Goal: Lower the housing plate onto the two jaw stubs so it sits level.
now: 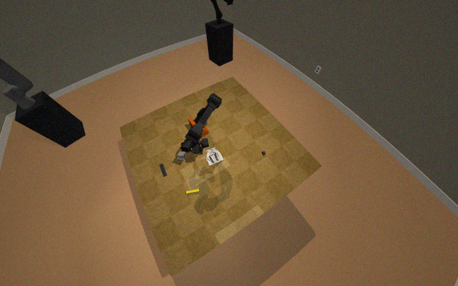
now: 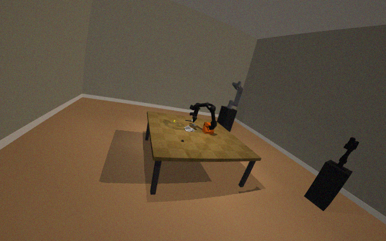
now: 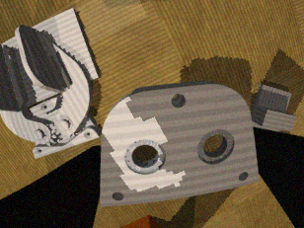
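The housing plate [image 3: 178,117] is grey with a rounded top edge, two ringed bores and small holes. My gripper [image 1: 197,150] [image 2: 194,120] [image 3: 174,144] is shut on it, one black finger at each side edge. The plate hangs above the table. It is hidden or too small to make out in the top and exterior views. The white gripper base [image 1: 218,160] [image 2: 189,129] [image 3: 74,88] lies on the table, at the upper left in the wrist view and apart from the held plate. Two dark jaws [image 1: 213,156] [image 3: 44,58] stand on it. Their stubs are not clear.
A grey block [image 1: 181,155] [image 3: 275,105] stands to the other side of my hand. A dark bar [image 1: 163,169], a yellow bar [image 1: 192,191] [image 2: 174,120] and a small dark cube [image 1: 263,153] [image 2: 182,140] lie farther out. An orange part [image 1: 204,131] [image 2: 208,127] sits by the arm's base.
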`<state>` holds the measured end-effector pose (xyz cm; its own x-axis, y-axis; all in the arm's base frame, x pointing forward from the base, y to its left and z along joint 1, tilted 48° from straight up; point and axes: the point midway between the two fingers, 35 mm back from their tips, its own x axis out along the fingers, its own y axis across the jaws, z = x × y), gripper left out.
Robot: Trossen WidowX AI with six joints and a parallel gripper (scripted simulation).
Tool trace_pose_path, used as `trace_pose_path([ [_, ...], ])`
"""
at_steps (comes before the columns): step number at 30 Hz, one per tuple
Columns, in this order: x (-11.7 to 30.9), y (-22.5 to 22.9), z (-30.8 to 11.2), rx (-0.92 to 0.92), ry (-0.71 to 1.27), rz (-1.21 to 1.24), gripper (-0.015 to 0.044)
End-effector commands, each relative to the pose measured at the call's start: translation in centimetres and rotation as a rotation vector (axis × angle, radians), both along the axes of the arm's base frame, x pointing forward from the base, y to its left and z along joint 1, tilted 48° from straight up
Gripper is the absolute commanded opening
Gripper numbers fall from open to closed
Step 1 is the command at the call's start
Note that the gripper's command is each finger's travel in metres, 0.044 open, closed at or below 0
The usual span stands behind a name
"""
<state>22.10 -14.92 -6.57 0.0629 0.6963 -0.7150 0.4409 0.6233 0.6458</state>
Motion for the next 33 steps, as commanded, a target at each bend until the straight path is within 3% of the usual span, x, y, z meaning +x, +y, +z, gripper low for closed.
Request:
trace_pose_path([
  [1,0.5,1.3,1.0,0.011,-0.016,0.018,0.0351],
  [33,3.5,8.0,6.3,0.037,-0.152,0.154,0.0351],
])
